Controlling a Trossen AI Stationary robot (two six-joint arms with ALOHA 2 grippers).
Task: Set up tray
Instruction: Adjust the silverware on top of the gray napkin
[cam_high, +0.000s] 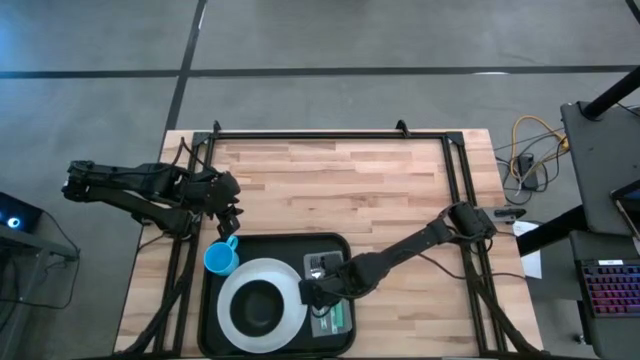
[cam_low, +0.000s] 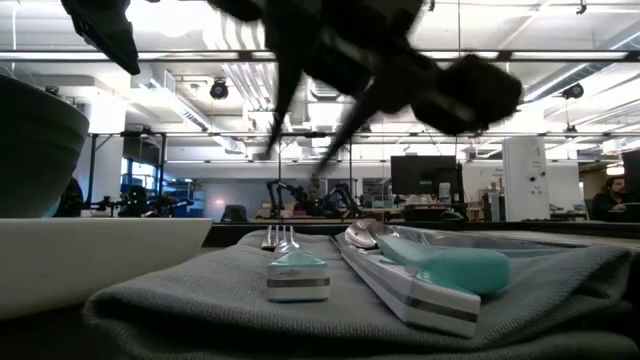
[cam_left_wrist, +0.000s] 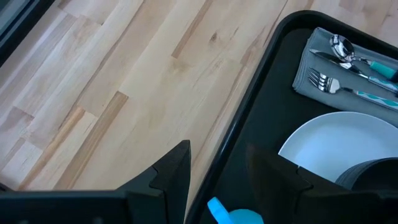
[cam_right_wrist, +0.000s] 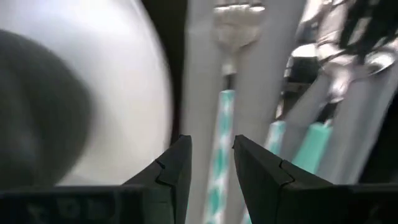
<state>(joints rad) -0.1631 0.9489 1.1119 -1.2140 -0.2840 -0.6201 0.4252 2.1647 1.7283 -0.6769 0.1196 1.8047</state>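
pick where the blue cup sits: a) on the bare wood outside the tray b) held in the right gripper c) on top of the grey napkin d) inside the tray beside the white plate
d: in the high view the blue cup stands inside the tray, at its corner next to the white plate, apart from the grey napkin.

A counter (cam_high: 340, 180) of pale, matt butcher-block wood is seen beneath a black plastic tray (cam_left_wrist: 261, 118) with a smooth, faintly glossy rim. On the tray, a soft grey cloth napkin (cam_low: 200, 290) with a woven texture is laid beside a smooth white plate (cam_left_wrist: 329, 140); a fork (cam_low: 290, 262) and spoon (cam_low: 420, 255) of shiny polished metal with teal plastic handles are shown on it. A glossy blue plastic cup (cam_high: 221, 259) is also pictured.
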